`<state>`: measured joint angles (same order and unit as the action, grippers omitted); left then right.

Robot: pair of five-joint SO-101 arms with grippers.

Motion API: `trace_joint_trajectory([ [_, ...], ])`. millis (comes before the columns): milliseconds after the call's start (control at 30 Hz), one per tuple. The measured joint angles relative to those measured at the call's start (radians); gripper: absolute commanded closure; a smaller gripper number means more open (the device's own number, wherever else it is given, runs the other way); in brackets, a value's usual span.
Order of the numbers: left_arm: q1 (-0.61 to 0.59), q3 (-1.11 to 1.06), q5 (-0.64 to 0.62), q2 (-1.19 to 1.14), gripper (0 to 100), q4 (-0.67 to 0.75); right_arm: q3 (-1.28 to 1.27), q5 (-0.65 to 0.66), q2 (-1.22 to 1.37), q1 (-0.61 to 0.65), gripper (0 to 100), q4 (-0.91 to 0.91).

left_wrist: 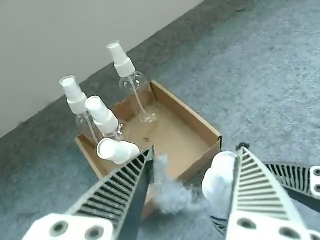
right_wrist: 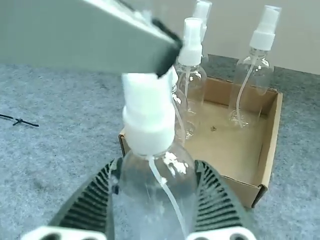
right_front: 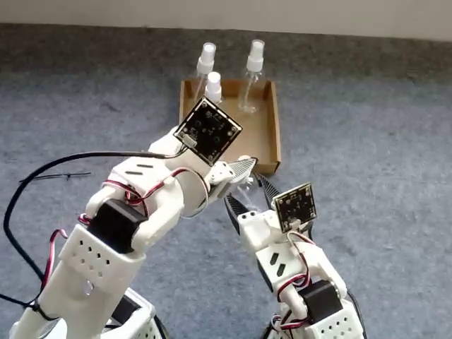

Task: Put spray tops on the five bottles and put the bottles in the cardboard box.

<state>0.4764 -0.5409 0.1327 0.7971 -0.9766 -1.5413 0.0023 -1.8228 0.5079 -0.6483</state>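
My right gripper (right_wrist: 157,172) is shut on a clear bottle (right_wrist: 150,195) held upright in front of the cardboard box (right_wrist: 272,130). A white spray top (right_wrist: 147,115) sits on the bottle's neck. My left gripper (left_wrist: 196,150) hangs open just above it, and the spray top (left_wrist: 220,182) lies against the inside of one finger. In the high view both grippers meet at the box's (right_front: 272,134) near wall, the left gripper (right_front: 240,169) over the right gripper (right_front: 251,192). Several capped bottles (left_wrist: 132,80) stand in the box, mostly along its far side.
A black cable (right_front: 49,173) loops over the grey carpet to the left of the arms. A pale wall runs behind the box. Open carpet lies to the right of the box and the arms.
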Motion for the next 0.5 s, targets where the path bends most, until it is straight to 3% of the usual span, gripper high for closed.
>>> trace_joint_trajectory([
  [500, -0.060, 0.051, 0.000, -0.040, 76, -0.005, 0.000, 0.000, 0.000, 0.005, 99.5, 0.000],
])
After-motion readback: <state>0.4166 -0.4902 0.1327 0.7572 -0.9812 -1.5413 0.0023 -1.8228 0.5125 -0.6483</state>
